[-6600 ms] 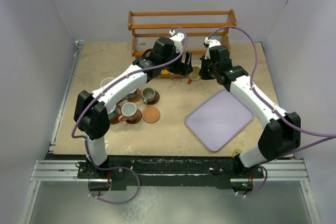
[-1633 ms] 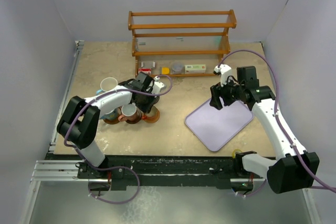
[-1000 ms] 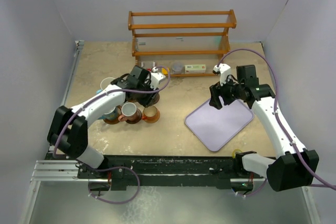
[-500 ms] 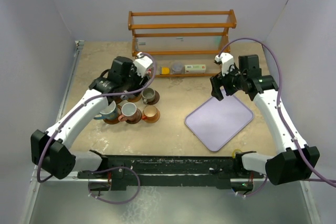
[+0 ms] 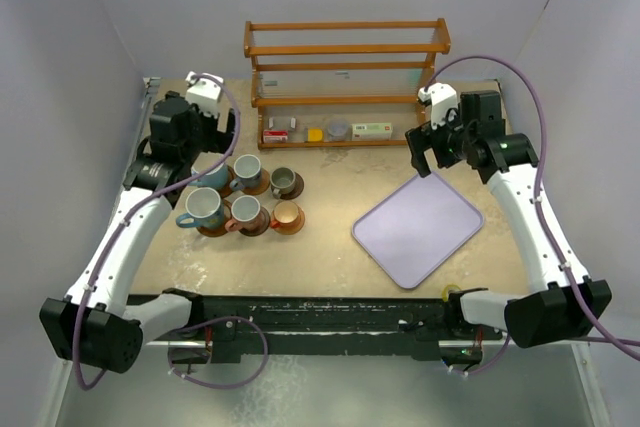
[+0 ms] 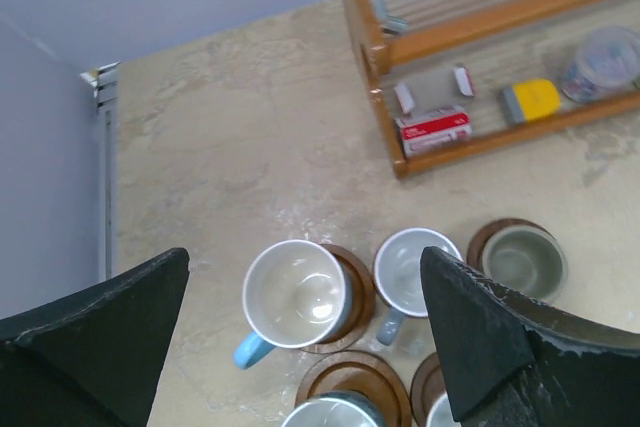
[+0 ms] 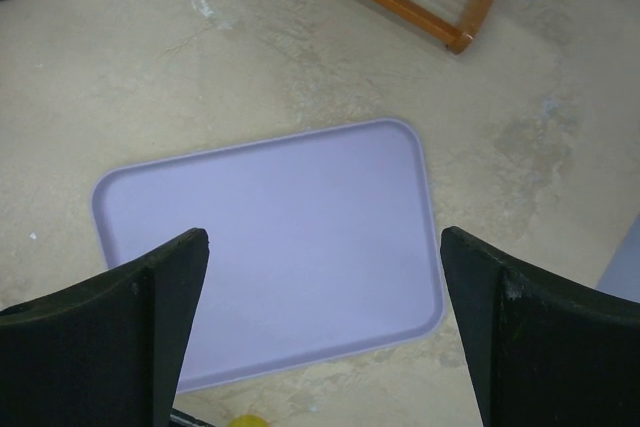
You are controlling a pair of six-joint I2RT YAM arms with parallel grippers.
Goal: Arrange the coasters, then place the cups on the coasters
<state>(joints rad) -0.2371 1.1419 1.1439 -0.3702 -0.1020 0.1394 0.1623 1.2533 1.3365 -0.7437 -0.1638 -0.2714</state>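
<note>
Six cups stand in two rows of three at the left, each on a wooden coaster. The front row is a large light blue cup [image 5: 204, 207], a brownish cup [image 5: 245, 211] and an orange cup [image 5: 287, 213]. Behind are a blue cup [image 6: 298, 292] on its coaster [image 6: 358, 297], a grey-blue cup [image 6: 415, 272] and a grey cup [image 6: 522, 259]. My left gripper [image 6: 305, 252] hangs open high above the back row, holding nothing. My right gripper [image 7: 325, 232] is open and empty above the lavender tray [image 7: 270, 247].
A wooden rack [image 5: 345, 77] stands at the back, with small boxes and a yellow item [image 6: 530, 99] on its lowest shelf. The lavender tray [image 5: 420, 227] lies at the right. A small yellow thing [image 7: 245, 421] sits near the tray's front edge.
My left arm has pulled up, back and to the left away from the cups, and its jaws have opened wide. My right gripper has drifted to the right and opened further.
</note>
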